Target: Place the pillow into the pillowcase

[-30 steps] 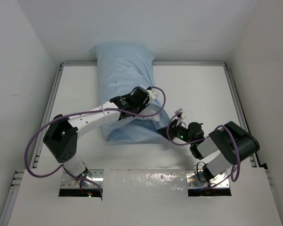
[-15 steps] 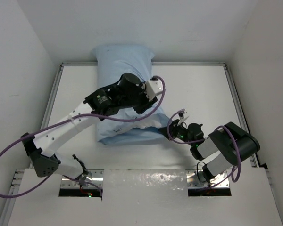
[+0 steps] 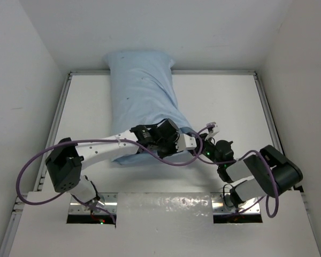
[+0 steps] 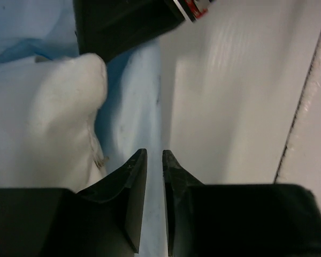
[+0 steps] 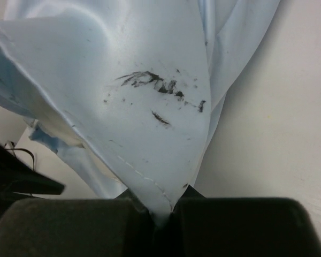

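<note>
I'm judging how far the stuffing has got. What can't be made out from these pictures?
- Top view: how much pillow sits outside the pillowcase; the left arm covers the opening.
- Left wrist view: whether the left gripper pinches cloth; its jaws stand almost together over blue fabric.
- Right wrist view: how deep the right gripper bites; pillowcase cloth covers its tips.

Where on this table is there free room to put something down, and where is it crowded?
Free: the wide patch of table between the pillowcase and the right rail, and a narrower strip between the pillowcase and the left rail. Crowded: the near end of the pillowcase, where the left gripper and right gripper meet.
</note>
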Controlling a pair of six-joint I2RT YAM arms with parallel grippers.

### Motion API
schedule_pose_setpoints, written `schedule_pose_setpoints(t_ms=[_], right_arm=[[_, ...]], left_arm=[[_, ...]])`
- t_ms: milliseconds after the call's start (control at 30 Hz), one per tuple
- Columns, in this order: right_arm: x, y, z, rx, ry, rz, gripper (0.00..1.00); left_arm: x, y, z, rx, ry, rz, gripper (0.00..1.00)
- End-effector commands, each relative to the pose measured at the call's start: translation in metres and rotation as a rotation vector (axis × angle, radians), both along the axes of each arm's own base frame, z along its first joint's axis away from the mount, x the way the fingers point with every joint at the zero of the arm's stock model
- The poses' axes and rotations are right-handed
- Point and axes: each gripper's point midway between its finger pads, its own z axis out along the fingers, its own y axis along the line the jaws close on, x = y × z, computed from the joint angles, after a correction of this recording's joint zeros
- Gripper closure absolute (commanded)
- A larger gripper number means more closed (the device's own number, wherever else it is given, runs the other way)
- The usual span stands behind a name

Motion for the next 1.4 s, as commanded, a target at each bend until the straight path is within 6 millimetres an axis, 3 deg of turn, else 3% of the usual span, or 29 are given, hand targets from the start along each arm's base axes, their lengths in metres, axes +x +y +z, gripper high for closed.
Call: schedule_pose_setpoints(t_ms=[0,100,267,367,467,500,567,833,933,1067,1200,1233,1333,1367], right_arm=[[0.001,0.003,0.038,0.034,-0.166,0.019,1.00],[-0.002,-0.002,0.037,0.014,-0.174,0.010,1.00],[-0.004,-0.003,0.035,-0.006,-0.171,0.012,1.00],[-0.005,-0.004,0.038,0.002,-0.178,0.010,1.00],[-0.015,-0.010,0.022,-0.028,-0.143,0.012,1.00],[-0.018,-0.013,0.014,-0.056,-0.128,0.014,1.00],[-0.023,-0.015,0.001,-0.093,-0.089,0.024,1.00],[-0.031,-0.019,-0.020,-0.143,-0.032,0.040,1.00],[-0.036,-0.021,-0.028,-0.153,-0.009,0.043,1.00],[-0.036,-0.021,-0.030,-0.152,-0.002,0.041,1.00],[-0.030,-0.024,-0.036,-0.202,0.024,0.023,1.00],[-0.028,-0.026,-0.037,-0.209,0.026,0.010,1.00],[-0.022,-0.030,-0.032,-0.204,0.017,-0.029,1.00],[-0.021,-0.030,-0.032,-0.210,0.028,-0.033,1.00]], left_arm=[[0.049,-0.031,0.024,-0.182,-0.185,0.083,0.82],[0.072,-0.035,0.011,-0.239,-0.141,0.144,0.79],[0.064,-0.049,-0.014,-0.271,-0.019,0.077,0.76],[0.087,-0.053,-0.022,-0.274,-0.029,0.157,0.77],[0.145,-0.038,-0.010,-0.354,-0.014,0.332,0.76],[0.156,-0.032,-0.016,-0.351,-0.001,0.358,0.75],[0.158,-0.033,-0.020,-0.337,-0.020,0.337,0.74],[0.138,-0.054,-0.044,-0.351,0.059,0.269,0.70],[0.123,-0.064,-0.046,-0.380,0.118,0.181,0.67],[0.123,-0.075,-0.038,-0.446,0.098,0.077,0.64],[0.106,-0.085,-0.037,-0.523,0.142,-0.073,0.61],[0.101,-0.088,-0.037,-0.542,0.162,-0.091,0.55],[0.092,-0.100,-0.034,-0.605,0.237,-0.145,0.55],[0.092,-0.104,-0.041,-0.611,0.264,-0.139,0.56]])
